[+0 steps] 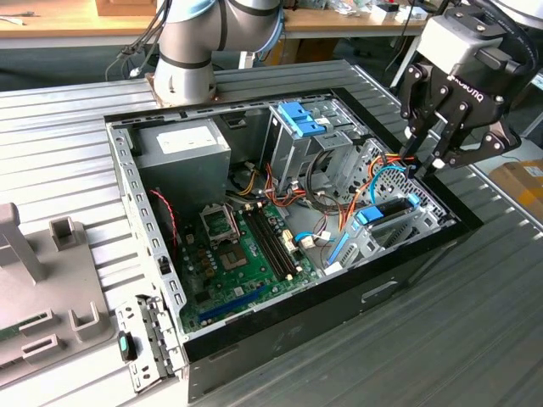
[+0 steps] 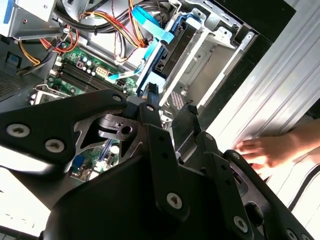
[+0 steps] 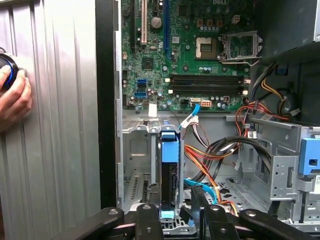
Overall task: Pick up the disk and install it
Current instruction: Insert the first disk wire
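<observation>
Gripper [image 1: 424,164]: fingers stood parted and held nothing.
Disk [image 3: 169,172]: sat on edge in the case [image 1: 280,339], just below the gripper.
Hand [image 3: 14,100]: lay on the surface [image 3: 55,130], well away.

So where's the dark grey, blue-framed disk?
The disk stands on edge in the metal bay at the exterior view's right of the case, below the gripper.

Your arm [image 1: 191,47] carries its wrist tilted downward; your gripper [image 1: 422,161] hangs with both fingers [image 3: 149,222] spread apart, holding nothing.
</observation>
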Action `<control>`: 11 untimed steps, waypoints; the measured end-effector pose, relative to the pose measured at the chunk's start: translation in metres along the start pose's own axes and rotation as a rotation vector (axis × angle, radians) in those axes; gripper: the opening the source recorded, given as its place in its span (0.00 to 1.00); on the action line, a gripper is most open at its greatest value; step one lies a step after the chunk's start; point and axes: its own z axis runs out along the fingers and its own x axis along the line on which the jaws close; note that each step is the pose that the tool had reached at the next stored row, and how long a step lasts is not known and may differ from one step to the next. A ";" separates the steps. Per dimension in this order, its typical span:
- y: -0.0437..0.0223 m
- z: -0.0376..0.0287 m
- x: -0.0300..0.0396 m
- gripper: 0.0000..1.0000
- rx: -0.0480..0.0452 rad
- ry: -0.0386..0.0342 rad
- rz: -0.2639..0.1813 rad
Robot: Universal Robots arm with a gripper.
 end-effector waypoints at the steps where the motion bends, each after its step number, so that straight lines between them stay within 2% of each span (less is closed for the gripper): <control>1: -0.0003 0.0000 -0.0002 0.38 -0.0003 -0.0012 -0.015; 7: -0.0077 0.0011 -0.0021 0.38 -0.0011 -0.0043 -0.053; 11: -0.0247 0.0032 -0.0039 0.38 -0.0012 -0.0052 -0.061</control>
